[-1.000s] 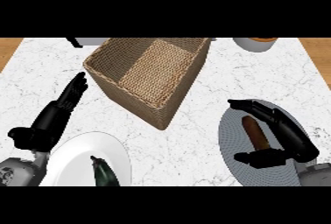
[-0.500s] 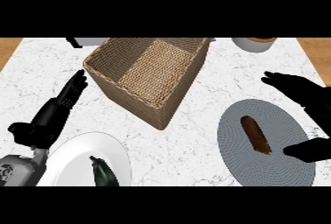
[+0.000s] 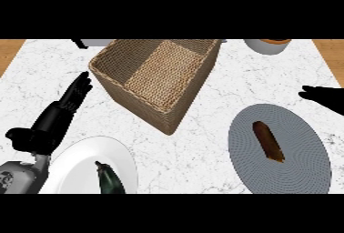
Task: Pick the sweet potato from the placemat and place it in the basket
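Note:
The brown sweet potato lies lengthwise on the round grey placemat at the right. A woven basket stands empty at the upper middle of the counter. My right hand shows only partly at the right edge, above the placemat and apart from the sweet potato; its fingers reach in from the edge. My left hand rests open at the left, fingers straight and pointing up toward the basket's left wall, holding nothing.
A white plate with a dark green vegetable sits at the lower left. A grey bowl stands at the back right, and another object peeks out behind the basket.
My right hand has lifted off the sweet potato and drawn back up and to the right, nearly out of view. The sweet potato stays on the placemat. The left hand is still.

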Tool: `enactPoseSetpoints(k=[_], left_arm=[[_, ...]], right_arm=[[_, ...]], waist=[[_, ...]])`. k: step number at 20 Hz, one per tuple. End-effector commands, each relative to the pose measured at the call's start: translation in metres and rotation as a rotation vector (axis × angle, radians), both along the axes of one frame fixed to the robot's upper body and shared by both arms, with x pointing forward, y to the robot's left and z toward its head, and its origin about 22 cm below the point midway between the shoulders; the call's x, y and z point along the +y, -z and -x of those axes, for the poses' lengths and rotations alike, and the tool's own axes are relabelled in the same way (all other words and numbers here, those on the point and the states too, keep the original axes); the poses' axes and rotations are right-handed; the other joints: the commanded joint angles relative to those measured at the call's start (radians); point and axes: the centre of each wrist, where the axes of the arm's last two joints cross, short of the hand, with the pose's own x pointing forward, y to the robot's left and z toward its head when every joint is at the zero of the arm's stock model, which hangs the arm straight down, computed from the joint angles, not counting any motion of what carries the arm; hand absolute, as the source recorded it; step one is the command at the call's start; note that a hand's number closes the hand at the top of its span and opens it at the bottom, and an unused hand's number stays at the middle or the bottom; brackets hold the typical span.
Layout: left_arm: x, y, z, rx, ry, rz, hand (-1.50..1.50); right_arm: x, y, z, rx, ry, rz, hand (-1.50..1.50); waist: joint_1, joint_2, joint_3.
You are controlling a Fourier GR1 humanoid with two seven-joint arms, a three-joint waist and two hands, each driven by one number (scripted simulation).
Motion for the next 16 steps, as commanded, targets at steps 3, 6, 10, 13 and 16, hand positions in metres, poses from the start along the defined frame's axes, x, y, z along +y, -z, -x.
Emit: enactPoseSetpoints(k=[3,6,10,13,16], left_arm=[[0.000,0.016,0.009,-0.029,-0.011,-0.008,0.00],[-0.003,0.017,-0.005,-0.005,0.017,0.002,0.00],[0.009,0.017,-0.007,-0.011,0.005,0.004,0.00],[0.005,-0.008,-0.012,-0.004,0.020,0.011,0.00],[0.001,0.007,0.009,-0.013,0.015,-0.009,0.00]], right_arm=[[-0.019,-0.032,0.021,0.037,0.012,0.005,-1.50],[-0.021,-0.024,0.005,0.004,0.041,-0.041,-1.50],[-0.017,0.005,0.000,-0.004,0.061,-0.066,-1.50],[-0.011,0.036,0.010,-0.006,0.061,-0.110,-1.50],[-0.027,0.074,0.006,0.006,0.078,-0.142,-1.50]], waist=[[0.000,0.002,0.002],[0.013,0.006,0.002],[0.016,0.007,0.002],[0.014,0.005,0.003],[0.018,0.005,0.004]])
